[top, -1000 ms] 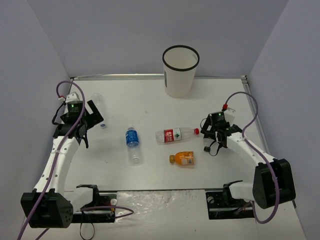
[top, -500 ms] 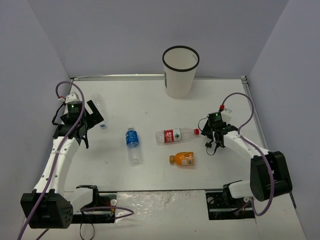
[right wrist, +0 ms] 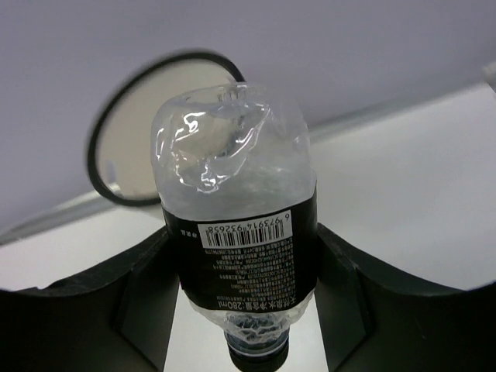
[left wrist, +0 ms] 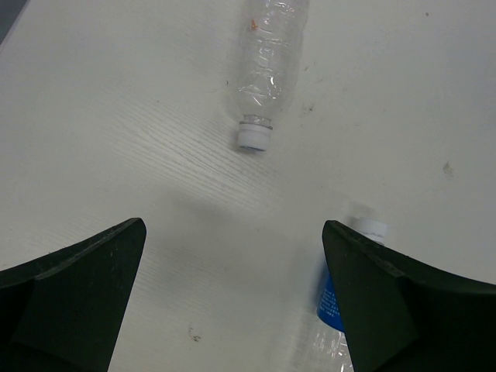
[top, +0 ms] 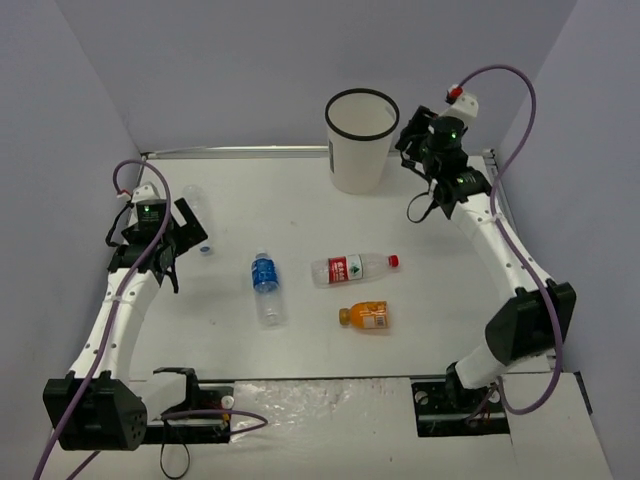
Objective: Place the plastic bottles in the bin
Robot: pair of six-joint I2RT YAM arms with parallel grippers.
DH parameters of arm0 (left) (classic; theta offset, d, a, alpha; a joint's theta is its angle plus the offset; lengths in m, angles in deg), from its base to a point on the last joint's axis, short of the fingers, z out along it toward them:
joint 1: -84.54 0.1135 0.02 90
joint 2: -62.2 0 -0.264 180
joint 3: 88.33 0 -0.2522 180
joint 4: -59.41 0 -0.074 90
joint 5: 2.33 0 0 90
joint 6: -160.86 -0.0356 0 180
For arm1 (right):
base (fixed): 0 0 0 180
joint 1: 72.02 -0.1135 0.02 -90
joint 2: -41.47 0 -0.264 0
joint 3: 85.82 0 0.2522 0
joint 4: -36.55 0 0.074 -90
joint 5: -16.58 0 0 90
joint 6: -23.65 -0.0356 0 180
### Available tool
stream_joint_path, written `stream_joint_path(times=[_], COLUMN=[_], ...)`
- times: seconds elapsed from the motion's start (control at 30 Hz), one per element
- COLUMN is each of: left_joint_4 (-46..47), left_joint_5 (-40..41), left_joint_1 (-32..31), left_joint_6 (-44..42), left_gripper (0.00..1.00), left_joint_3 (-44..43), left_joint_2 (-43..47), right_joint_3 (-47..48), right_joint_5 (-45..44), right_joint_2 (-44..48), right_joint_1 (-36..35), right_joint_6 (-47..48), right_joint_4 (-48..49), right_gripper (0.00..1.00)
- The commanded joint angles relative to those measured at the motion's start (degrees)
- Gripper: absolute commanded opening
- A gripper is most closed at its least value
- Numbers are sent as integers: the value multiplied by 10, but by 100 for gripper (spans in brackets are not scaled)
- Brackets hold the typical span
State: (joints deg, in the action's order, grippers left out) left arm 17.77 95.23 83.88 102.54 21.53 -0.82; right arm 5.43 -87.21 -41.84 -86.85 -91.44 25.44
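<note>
My right gripper (top: 414,138) is raised just right of the white black-rimmed bin (top: 360,150), shut on the short clear bottle with the dark label (right wrist: 242,256). That bottle points base-first toward the bin's opening (right wrist: 94,151). On the table lie the red-label bottle (top: 350,269), the short orange bottle (top: 365,318) and the blue-label bottle (top: 265,285). The left gripper (top: 190,232) hovers open and low at the left, beside the plain clear bottle (left wrist: 267,70). Between its fingers is bare table, and the blue-label bottle (left wrist: 335,310) peeks out by the right finger.
Grey walls enclose the white table (top: 300,200) on three sides, with a metal strip along the back edge. Both arm bases and their cables sit at the near edge. The bin stands at the back centre.
The right gripper closed on the dark-label bottle down near the red-label bottle's cap. It then lifted the bottle up and back to the bin's right side. The left arm stayed put.
</note>
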Motion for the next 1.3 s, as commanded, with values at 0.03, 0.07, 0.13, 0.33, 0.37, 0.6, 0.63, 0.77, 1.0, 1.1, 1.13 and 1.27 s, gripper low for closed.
stream_joint_path(times=[0.03,0.07,0.13,0.33,0.37,0.6,0.63,0.77,1.0,1.1,1.13,1.27], left_joint_4=[40,46,45,44,46,44,44,41,47,54,51,47], left_joint_5=[-8,-20,-27,-15,-17,-18,-18,-8,-3,13,0,-64], left_joint_1=[4,4,4,3,4,4,4,4,4,25,33,58], left_joint_6=[-12,-17,-24,-28,-30,-28,-27,-22,-19,-30,-35,-71], left_gripper=[97,97,97,97,97,97,97,97,97,97,97,97], left_joint_3=[-27,-30,-31,-28,-28,-28,-27,-30,-63,-116,-154,-258], left_joint_2=[-17,-19,-23,-18,-18,-18,-20,-33,-104,-176,-199,-304], right_joint_3=[276,321,426,579,579,578,560,406,107,-25,-58,-195], right_joint_5=[37,41,44,46,45,17,9,-4,-37,-38,-42,-70], right_joint_2=[-201,-233,-308,-438,-447,-432,-409,-306,-83,5,34,111], right_joint_1=[-25,-30,-35,-47,-49,-64,-69,-88,-98,-98,-97,-89], right_joint_6=[71,82,99,107,109,133,142,159,132,111,94,52], right_joint_4=[71,76,82,133,146,143,139,162,247,267,272,297], right_gripper=[35,35,36,51,53,100,100,100,100,100,100,100])
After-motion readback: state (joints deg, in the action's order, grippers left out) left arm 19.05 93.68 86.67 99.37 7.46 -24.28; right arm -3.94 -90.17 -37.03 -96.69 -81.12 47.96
